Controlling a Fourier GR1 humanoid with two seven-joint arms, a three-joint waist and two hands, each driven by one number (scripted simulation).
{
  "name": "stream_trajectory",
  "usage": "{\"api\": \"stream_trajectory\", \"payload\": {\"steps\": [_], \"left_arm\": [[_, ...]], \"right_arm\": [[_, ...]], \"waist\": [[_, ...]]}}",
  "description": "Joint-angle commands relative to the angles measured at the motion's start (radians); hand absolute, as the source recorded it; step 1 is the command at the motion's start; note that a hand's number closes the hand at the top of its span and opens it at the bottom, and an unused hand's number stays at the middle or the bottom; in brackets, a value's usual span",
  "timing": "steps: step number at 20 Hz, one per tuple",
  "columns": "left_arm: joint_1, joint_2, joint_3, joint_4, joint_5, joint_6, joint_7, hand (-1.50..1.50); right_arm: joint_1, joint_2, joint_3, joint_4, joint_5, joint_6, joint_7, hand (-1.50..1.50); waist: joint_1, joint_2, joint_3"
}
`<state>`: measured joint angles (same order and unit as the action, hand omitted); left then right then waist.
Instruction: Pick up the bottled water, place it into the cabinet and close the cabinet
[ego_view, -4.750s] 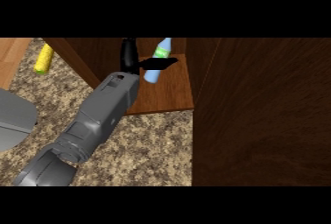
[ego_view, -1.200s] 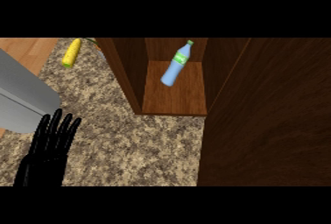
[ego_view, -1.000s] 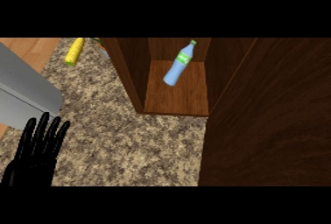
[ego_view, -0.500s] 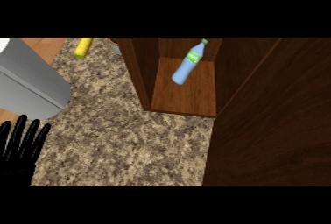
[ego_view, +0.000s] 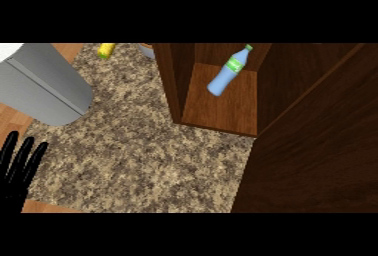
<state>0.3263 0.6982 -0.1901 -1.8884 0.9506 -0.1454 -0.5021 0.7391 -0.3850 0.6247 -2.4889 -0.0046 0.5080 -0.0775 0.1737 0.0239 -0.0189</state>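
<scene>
- The bottled water (ego_view: 229, 70) is spotted inside the cabinet (ego_view: 221, 112), its base on the shelf board and its cap toward the back. Whether it stands or leans cannot be told from this steep view.
- It is touched by no hand, and it sits well back from the shelf's front edge. The placing step is therefore judged done, and the bottle is judged clear of a closing door.
- The left hand (ego_view: 18, 162) is shown at the view's lower left edge with its fingers straight and spread, nothing held. It is read as resting.
- The right hand is not seen at all, so nothing can be said of its fingers.
- The cabinet door (ego_view: 317, 150) is taken to be the broad dark panel at the right, standing open. Closing it is judged to be the step not yet done.
- Nothing is seen on the speckled worktop (ego_view: 140, 160) before the shelf's front edge, so room for the door's sweep is expected there.
- A grey box (ego_view: 44, 85) and a yellow thing (ego_view: 107, 48) are noted at the upper left, well apart from the cabinet.
</scene>
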Motion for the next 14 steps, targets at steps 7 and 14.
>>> {"api": "stream_trajectory", "payload": {"steps": [7,14], "left_arm": [[-0.006,0.032,0.008,-0.001,0.011,-0.053,0.016,-1.50],[0.000,0.058,0.036,0.017,0.024,-0.075,0.023,-1.50]], "right_arm": [[-0.227,-0.059,0.094,-0.045,0.069,0.098,0.137,-1.50],[-0.317,-0.048,0.084,-0.021,0.036,0.081,0.171,1.50]], "waist": [[0.073,0.007,-0.009],[0.073,0.002,-0.010]]}}
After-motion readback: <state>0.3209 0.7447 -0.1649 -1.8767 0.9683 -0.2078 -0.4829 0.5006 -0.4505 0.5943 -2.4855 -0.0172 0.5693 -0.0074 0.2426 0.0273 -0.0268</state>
